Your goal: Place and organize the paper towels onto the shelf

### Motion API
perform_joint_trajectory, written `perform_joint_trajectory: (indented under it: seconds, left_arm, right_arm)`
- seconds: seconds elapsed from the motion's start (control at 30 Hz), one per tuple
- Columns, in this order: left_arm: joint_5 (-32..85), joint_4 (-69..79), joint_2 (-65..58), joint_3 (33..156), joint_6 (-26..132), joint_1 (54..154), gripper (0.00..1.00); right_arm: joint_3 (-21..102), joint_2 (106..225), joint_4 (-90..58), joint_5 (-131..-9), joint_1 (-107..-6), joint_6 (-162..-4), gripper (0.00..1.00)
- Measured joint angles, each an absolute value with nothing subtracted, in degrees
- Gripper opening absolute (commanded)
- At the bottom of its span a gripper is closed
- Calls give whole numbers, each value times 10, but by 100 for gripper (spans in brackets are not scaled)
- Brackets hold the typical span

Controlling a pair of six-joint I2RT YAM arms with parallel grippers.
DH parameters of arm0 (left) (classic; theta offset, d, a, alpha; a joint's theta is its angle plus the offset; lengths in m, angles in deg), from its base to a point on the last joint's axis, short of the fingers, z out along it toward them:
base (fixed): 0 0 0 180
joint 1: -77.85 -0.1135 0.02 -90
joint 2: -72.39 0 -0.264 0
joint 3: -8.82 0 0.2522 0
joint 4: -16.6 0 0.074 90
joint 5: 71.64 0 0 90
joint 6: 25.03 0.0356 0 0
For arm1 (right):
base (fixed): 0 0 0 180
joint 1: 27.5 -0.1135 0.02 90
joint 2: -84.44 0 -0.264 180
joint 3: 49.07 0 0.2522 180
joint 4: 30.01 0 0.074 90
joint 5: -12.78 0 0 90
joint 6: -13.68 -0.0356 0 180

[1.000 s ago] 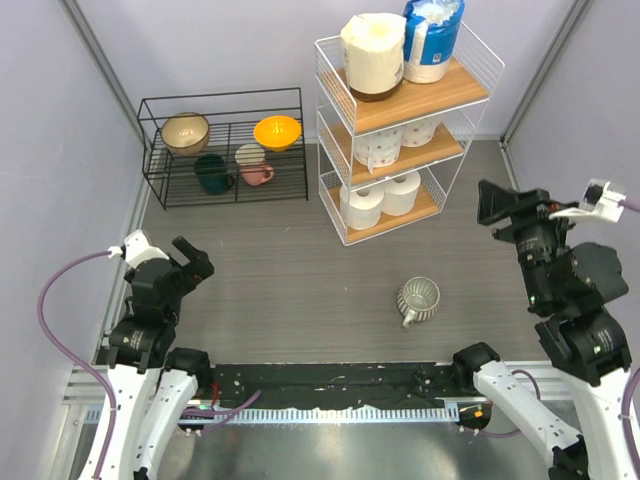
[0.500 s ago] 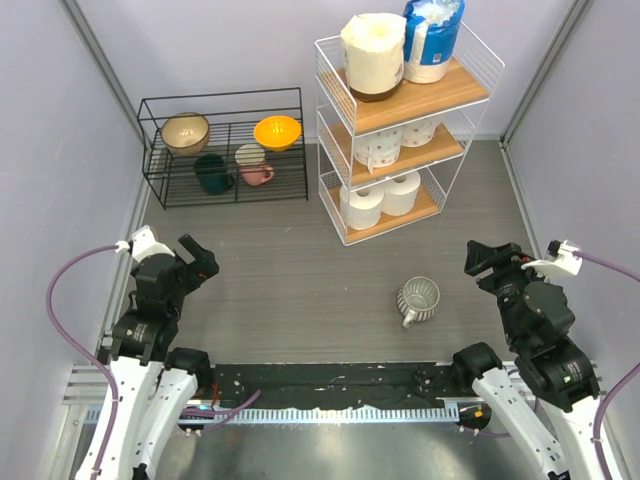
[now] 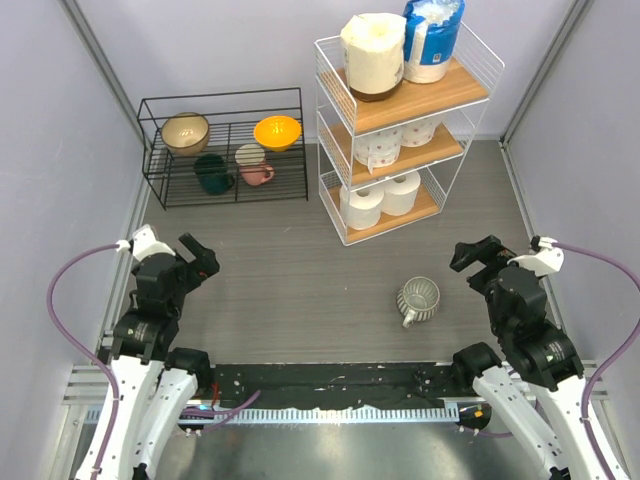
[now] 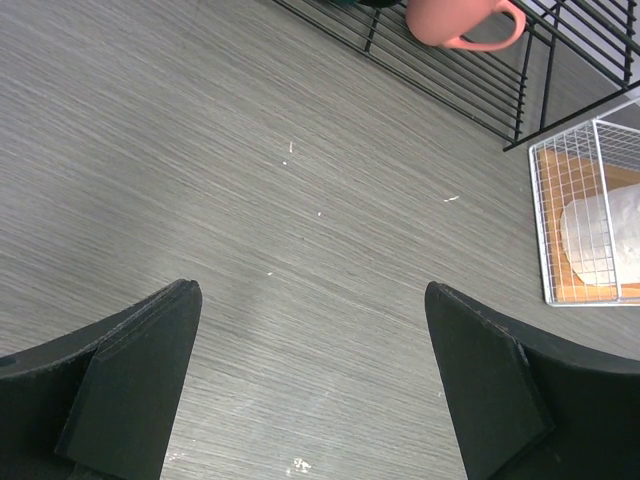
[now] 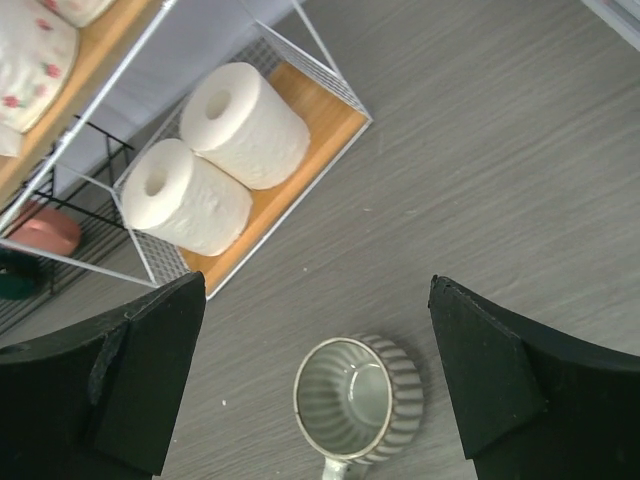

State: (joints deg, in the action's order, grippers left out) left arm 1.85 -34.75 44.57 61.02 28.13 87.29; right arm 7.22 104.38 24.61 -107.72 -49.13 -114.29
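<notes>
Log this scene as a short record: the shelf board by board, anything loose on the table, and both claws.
Unit: white wire shelf, three wooden boards
Top board: cream roll, blue-wrapped roll
Middle board: two rolls
Bottom board: two white rolls, side by side
Rolls off the shelf: none seen
Loose on table: grey ribbed cup
Claws: left claw open, empty; right claw open, empty, cup beneath it

Your grey wood-grain surface (image 3: 300, 280), pale lilac walls (image 3: 60, 120) on three sides, black wire rack (image 3: 230, 135) back left.
</notes>
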Motion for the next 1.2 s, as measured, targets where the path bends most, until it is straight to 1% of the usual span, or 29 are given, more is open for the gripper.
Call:
perform_joint_trajectory:
  seconds: [0.37,0.6,0.77,0.93,1.1,1.2]
  left_arm:
    - [20,-347,432,610,282,873,100]
    - [26,-345,445,610,282,873,100]
    - [34,-341,445,610,283,873,100]
    - [44,-340,445,610,284,873,100]
    - [50,-338,445,610,284,873,100]
    - [51,-338,445,610,286,873,100]
  right_arm:
    - [70,1048,268,-1104,-491,-1169,100]
    - [58,1066,224,-1062,-491,-1155,100]
    - [56,1159,113,-1014,-491,-1153,100]
    - [50,1288,-40,-969,-491,-1157,100]
    - [56,1393,-158,-943,-491,-1156,100]
    - [67,1435,-218,-934,-491,-1155,100]
